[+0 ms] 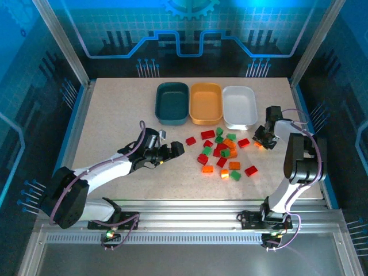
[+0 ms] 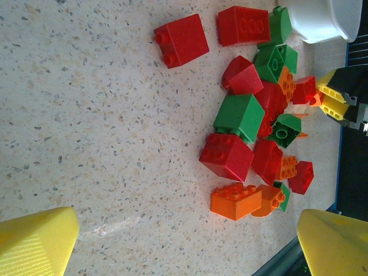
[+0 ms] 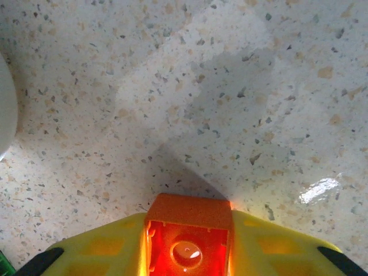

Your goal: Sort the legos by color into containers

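Red, orange and green legos (image 1: 221,152) lie scattered in the middle of the table. Behind them stand three containers in a row: dark teal (image 1: 172,102), orange (image 1: 206,102) and white (image 1: 239,106). My left gripper (image 1: 175,149) is open at the left edge of the pile. In the left wrist view its gripper (image 2: 187,247) has bare table between the yellow fingers (image 2: 40,241), with an orange brick (image 2: 236,200) and a red brick (image 2: 227,155) just ahead. My right gripper (image 1: 260,144) is shut on an orange brick (image 3: 188,213) just above the table.
The white tray's rim (image 3: 4,109) shows at the left of the right wrist view, close to the right gripper. Aluminium posts and blue walls enclose the table. Bare tabletop lies left of the pile and in front of it.
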{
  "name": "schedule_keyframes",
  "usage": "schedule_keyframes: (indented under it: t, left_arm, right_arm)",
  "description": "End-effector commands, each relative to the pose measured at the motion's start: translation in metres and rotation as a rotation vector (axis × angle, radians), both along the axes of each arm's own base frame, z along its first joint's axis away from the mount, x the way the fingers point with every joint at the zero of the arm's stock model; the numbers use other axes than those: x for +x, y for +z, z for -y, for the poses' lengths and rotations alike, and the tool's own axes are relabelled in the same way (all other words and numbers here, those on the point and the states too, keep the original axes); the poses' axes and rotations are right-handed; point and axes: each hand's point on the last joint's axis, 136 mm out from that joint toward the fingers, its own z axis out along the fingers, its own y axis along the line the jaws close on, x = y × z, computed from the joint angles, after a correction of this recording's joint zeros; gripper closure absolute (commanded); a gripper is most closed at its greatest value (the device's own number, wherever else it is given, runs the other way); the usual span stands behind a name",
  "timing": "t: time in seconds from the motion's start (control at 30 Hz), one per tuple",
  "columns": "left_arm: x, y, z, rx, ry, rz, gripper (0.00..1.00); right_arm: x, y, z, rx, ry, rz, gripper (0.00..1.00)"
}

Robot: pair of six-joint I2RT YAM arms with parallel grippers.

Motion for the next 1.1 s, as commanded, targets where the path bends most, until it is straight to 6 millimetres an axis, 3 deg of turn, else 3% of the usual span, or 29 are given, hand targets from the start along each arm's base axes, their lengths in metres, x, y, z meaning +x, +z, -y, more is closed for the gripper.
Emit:
schedule_keyframes:
  t: [0.0, 0.17, 0.33, 0.43, 0.5, 0.6, 0.77, 0.93, 1.07]
  left_arm:
    - [0.001, 0.003, -0.001, 0.027, -0.006, 0.012, 0.01]
    - [0.001, 0.009, -0.004, 0.032, -0.004, 0.025, 0.01]
    - [0.005, 0.017, -0.011, 0.082, 0.006, 0.056, 0.01]
    - [0.014, 0.023, -0.027, 0.107, 0.052, 0.073, 0.01]
    - [0.023, 0.023, -0.042, 0.064, 0.119, 0.055, 0.01]
    - [0.039, 0.023, -0.054, -0.109, 0.162, 0.056, 0.01]
    - [0.053, 0.020, -0.054, -0.330, 0.145, 0.042, 0.01]
    - [0.054, 0.020, -0.046, -0.417, 0.133, 0.039, 0.01]
    - [0.055, 0.021, -0.043, -0.429, 0.123, 0.031, 0.01]
  right_arm:
    - [-0.010, -0.001, -0.002, -0.014, 0.010, -0.013, 0.66]
    - [-0.012, 0.022, 0.001, -0.058, 0.028, 0.037, 0.68]
    - [-0.003, 0.071, -0.007, -0.146, 0.092, 0.140, 0.68]
    - [0.017, 0.100, -0.020, -0.181, 0.151, 0.231, 0.68]
    - [0.042, 0.111, -0.040, -0.145, 0.229, 0.293, 0.69]
    - [0.085, 0.113, -0.074, -0.025, 0.352, 0.344, 0.70]
    - [0.135, 0.093, -0.088, 0.024, 0.399, 0.279, 0.70]
    - [0.160, 0.086, -0.092, -0.013, 0.429, 0.232, 0.66]
    - [0.166, 0.092, -0.093, -0.013, 0.438, 0.242, 0.49]
